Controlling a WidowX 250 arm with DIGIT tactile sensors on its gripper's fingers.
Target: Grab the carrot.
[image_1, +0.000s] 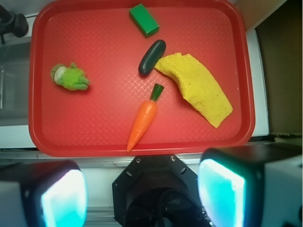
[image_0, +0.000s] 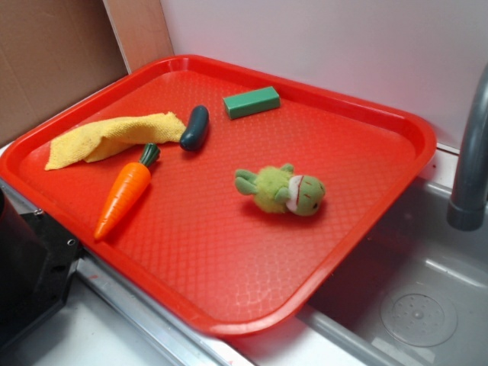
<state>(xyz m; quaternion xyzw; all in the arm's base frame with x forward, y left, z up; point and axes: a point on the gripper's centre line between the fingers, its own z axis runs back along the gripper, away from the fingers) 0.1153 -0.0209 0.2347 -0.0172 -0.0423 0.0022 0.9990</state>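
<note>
empty gripper [image_1: 142, 198], jaws wide apart

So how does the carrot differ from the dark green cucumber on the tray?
The carrot is orange and tapers to a point; the cucumber is dark green with rounded ends. The carrot looks longer and has a green stem cap; the cucumber has none. Both lie flat on the red tray, beside the yellow cloth.

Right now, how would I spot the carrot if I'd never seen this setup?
Look on the red tray, near the yellow cloth. The carrot lies beside it: an orange tapered cone with a green stem cap, unlike the stubby dark green cucumber nearby.
</note>
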